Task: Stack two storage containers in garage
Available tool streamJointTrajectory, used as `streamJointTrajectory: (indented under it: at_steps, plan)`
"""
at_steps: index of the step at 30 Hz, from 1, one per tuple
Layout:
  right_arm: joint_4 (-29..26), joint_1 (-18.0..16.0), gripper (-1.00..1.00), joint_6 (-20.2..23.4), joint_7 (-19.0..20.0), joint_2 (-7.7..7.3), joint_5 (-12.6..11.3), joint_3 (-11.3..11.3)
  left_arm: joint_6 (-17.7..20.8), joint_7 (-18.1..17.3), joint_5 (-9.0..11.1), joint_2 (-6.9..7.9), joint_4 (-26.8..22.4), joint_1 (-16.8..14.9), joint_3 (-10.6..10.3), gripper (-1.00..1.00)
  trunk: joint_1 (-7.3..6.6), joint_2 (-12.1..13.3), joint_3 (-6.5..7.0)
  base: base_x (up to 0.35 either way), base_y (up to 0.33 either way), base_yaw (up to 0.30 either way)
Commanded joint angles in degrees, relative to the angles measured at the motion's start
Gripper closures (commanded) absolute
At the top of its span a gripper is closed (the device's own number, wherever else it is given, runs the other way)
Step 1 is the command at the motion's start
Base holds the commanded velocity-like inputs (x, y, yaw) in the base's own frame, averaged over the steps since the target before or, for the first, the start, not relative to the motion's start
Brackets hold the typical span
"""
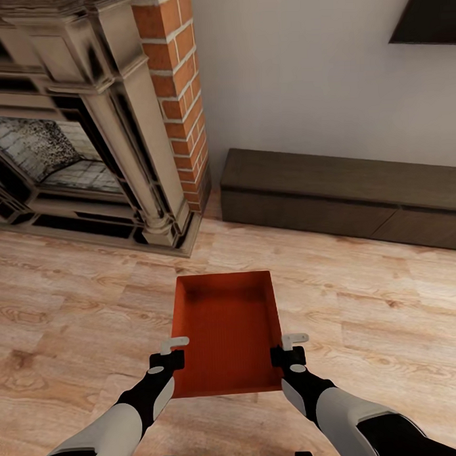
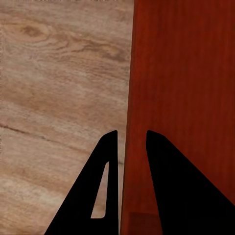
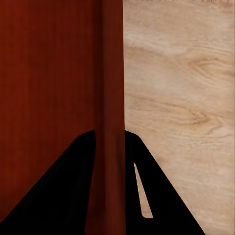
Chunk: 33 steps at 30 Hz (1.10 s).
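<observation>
both my arms reaching forward and down, left gripper and right gripper each pinched on a side wall of the storage container, wood-plank floor beneath

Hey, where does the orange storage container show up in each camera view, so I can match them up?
Head view: storage container at lower centre, between both grippers.
Left wrist view: its wall fills the right side.
Right wrist view: its wall fills the left side.
Shared landmark: the wood-plank floor beside it.
</observation>
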Motion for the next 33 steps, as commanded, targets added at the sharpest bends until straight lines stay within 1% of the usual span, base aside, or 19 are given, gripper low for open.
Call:
streamJointTrajectory:
  at_steps: [1, 8, 33]
  plan:
    - [-0.1, -0.1, 1.0, -1.7, -0.9, -0.23, 0.3, -0.5, -0.2, 0.5, 0.0, 0.04, 0.3, 0.0, 0.9, 1.0, -0.23, 0.4, 0.16, 0.0, 0.0, 0.0]
    - [-0.1, -0.1, 1.0, -1.7, -0.9, 0.26, 0.2, -0.5, -0.2, 0.5, 0.0, 0.05, 0.3, 0.0, 0.9, 1.0, -1.76, 3.2, 1.42, 0.0, 0.0, 0.0]
    - [-0.1, -0.1, 1.0, -1.8, -0.9, 0.29, 0.3, -0.5, -0.2, 0.5, 0.0, 0.05, 0.3, 0.0, 0.9, 1.0, -7.25, 13.2, 5.9, 0.0, 0.0, 0.0]
